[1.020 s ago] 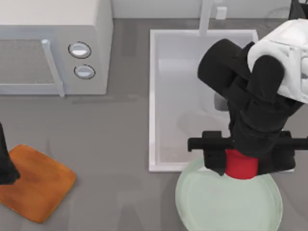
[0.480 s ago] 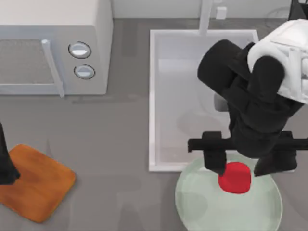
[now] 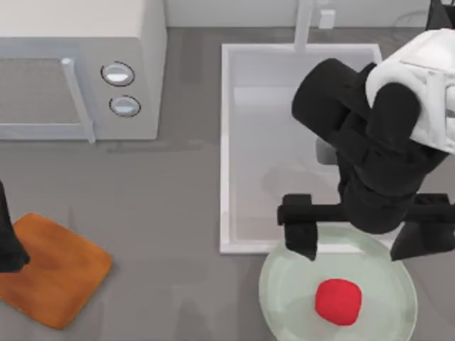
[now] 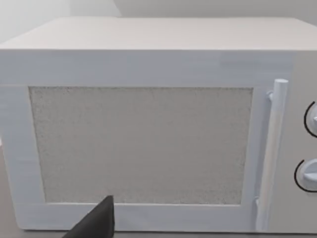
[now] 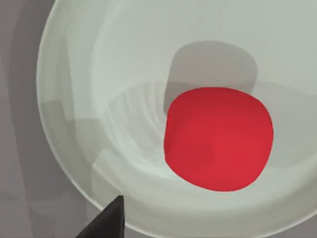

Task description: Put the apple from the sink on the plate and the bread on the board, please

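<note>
Big white sink (image 3: 234,142) sits right of centre on the counter (image 3: 170,192), the pale green plate (image 3: 284,298) just below it. The right end effector (image 3: 355,245) hovers over the plate's upper rim, fingers spread wide, gripping nothing. The apple (image 3: 338,301) rests on the plate (free of both fingers). Left arm parked by the board (image 3: 57,273).

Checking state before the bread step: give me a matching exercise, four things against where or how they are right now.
Things:
1. apple
2. board
3. right gripper
4. plate

States:
A. bare, at the table's left edge
B. open, above the plate's far rim
C. lying on the plate, released
D. in front of the sink

Pairs: 1-C, 2-A, 3-B, 4-D
</note>
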`<state>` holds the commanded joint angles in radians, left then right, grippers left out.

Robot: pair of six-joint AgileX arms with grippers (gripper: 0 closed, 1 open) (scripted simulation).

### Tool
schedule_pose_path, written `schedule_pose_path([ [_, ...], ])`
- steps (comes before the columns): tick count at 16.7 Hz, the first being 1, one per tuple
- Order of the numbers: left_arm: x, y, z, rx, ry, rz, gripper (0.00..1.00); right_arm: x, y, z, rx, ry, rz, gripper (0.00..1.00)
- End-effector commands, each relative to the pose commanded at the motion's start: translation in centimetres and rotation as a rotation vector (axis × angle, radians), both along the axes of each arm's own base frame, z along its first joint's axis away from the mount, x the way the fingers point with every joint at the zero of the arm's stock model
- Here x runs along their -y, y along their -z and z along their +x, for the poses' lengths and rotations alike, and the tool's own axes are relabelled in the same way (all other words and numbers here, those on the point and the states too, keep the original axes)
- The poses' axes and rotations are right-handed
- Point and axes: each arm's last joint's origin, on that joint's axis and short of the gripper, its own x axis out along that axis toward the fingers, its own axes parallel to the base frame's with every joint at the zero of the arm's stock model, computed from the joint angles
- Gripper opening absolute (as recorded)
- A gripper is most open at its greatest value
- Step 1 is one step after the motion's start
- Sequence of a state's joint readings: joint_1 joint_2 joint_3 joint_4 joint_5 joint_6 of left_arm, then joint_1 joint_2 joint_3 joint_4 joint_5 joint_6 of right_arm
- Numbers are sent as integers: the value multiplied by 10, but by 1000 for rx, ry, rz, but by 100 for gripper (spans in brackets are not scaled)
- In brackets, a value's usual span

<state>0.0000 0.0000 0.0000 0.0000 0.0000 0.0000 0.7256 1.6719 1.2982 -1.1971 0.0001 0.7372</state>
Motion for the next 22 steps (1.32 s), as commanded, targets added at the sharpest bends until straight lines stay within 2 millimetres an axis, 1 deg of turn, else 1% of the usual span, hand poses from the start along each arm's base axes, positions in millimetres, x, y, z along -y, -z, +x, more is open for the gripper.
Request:
schedule_pose_path([
  [5, 0, 0, 0, 0, 0, 0, 100, 0, 0, 0, 0, 1, 0, 100],
  [7, 0, 0, 0, 0, 0, 0, 100, 7, -1, 0, 21, 1, 18, 100],
  [8, 0, 0, 0, 0, 0, 0, 100, 13, -3, -1, 42, 1, 35, 100],
  [10, 0, 0, 0, 0, 0, 0, 100, 31, -7, -5, 107, 0, 82, 100],
  [12, 0, 0, 0, 0, 0, 0, 100, 56, -13, -13, 210, -1, 143, 100],
  [14, 0, 0, 0, 0, 0, 0, 100, 85, -19, -27, 356, -2, 209, 100],
  [16, 0, 0, 0, 0, 0, 0, 100, 115, -22, -47, 544, -3, 266, 100],
  [17, 0, 0, 0, 0, 0, 0, 100, 129, -20, -58, 647, -3, 284, 100],
  [19, 0, 0, 0, 0, 0, 0, 100, 153, -11, -81, 864, -4, 295, 100],
  [22, 0, 0, 0, 0, 0, 0, 100, 178, 13, -106, 1176, -6, 244, 100],
])
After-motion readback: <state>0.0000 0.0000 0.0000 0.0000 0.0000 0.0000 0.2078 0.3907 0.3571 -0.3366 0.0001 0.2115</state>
